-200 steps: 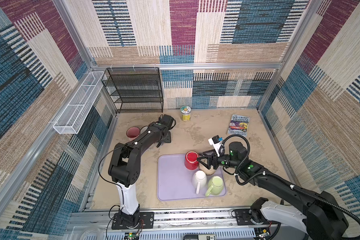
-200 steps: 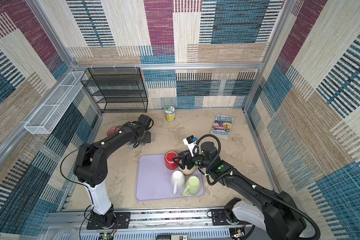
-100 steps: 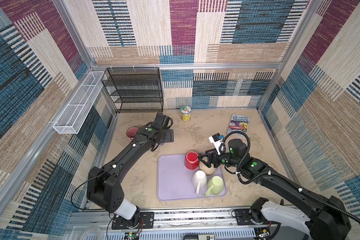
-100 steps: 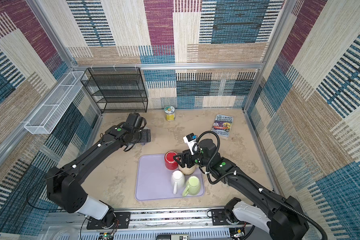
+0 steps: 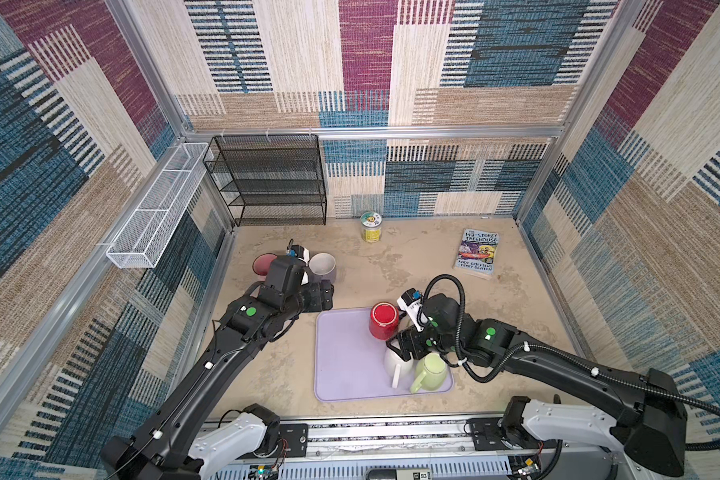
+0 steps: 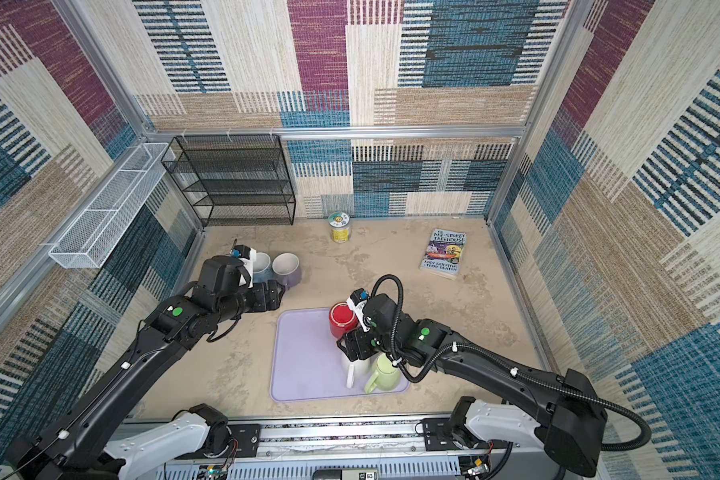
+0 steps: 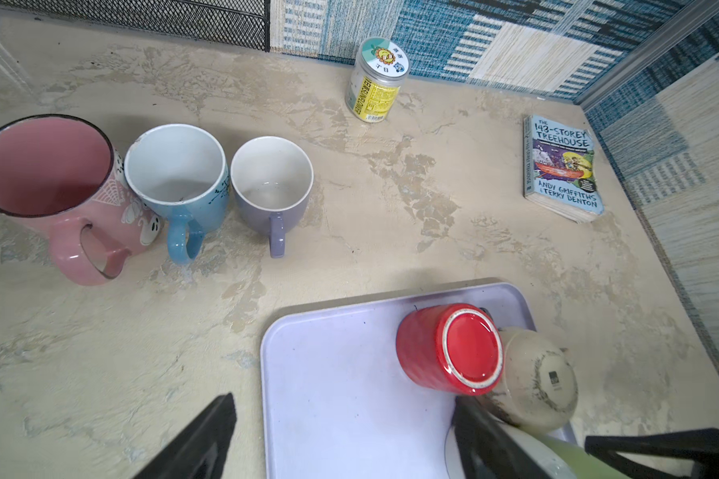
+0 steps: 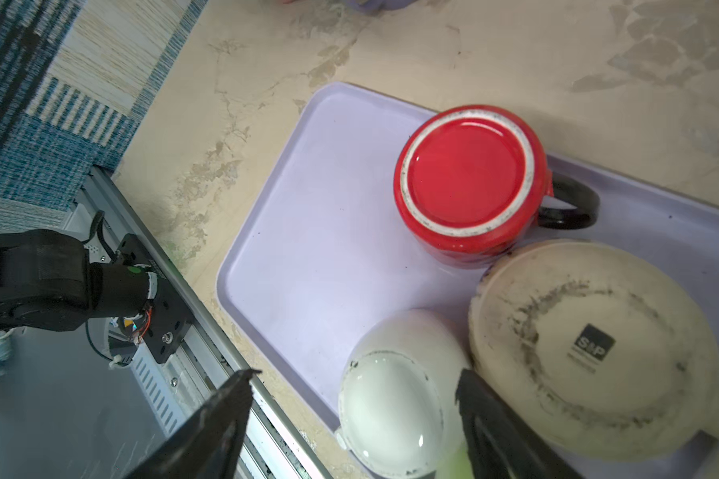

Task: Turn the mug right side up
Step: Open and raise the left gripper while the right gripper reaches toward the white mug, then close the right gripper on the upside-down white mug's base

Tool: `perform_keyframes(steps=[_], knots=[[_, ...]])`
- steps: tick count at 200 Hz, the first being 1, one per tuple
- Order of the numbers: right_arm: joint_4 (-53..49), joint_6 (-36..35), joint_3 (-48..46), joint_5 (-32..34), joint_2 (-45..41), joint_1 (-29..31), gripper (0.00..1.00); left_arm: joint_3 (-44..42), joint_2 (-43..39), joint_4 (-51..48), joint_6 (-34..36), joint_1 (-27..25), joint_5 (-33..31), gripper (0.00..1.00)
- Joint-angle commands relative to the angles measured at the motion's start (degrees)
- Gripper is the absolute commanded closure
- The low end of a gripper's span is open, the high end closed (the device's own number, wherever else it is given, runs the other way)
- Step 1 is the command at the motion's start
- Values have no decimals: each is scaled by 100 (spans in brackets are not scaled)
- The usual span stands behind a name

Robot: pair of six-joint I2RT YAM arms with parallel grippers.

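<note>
On the lavender tray [image 5: 341, 365] a red mug [image 5: 384, 320] [image 8: 465, 178], a white mug [image 8: 395, 410] [image 5: 395, 362] and a beige mug [image 8: 590, 356] all stand bottom up. A green mug [image 5: 431, 372] stands beside them. My right gripper [image 8: 351, 377] [image 5: 404, 345] is open, and its fingers straddle the white mug from above without closing on it. The left gripper [image 7: 343, 400] [image 5: 325, 293] is open and empty. It hangs over the tray's far left corner, a short way from the red mug [image 7: 453, 348].
Pink [image 7: 42, 166], blue [image 7: 175, 174] and purple [image 7: 270, 178] mugs stand upright in a row at the back left. At the back are a yellow jar [image 5: 370, 226], a book [image 5: 476, 255] and a black wire shelf [image 5: 273, 178]. A white wire basket [image 5: 159, 208] hangs on the left wall.
The left gripper has drawn back from the upright mugs toward the tray and opened wider. The right gripper has shifted from beside the red mug to over the white mug.
</note>
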Motion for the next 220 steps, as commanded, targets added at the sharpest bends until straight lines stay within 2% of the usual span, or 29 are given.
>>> perform_keyframes(steps=[1, 110, 220], knots=[[-472, 457, 77, 617, -1, 133, 20, -212, -294, -66, 173, 0, 165, 14], [-689, 1187, 33, 1097, 563, 823, 21, -620, -844, -97, 351, 1, 175, 15], [-498, 1037, 347, 1081, 1311, 998, 29, -707, -978, -38, 413, 5, 228, 15]])
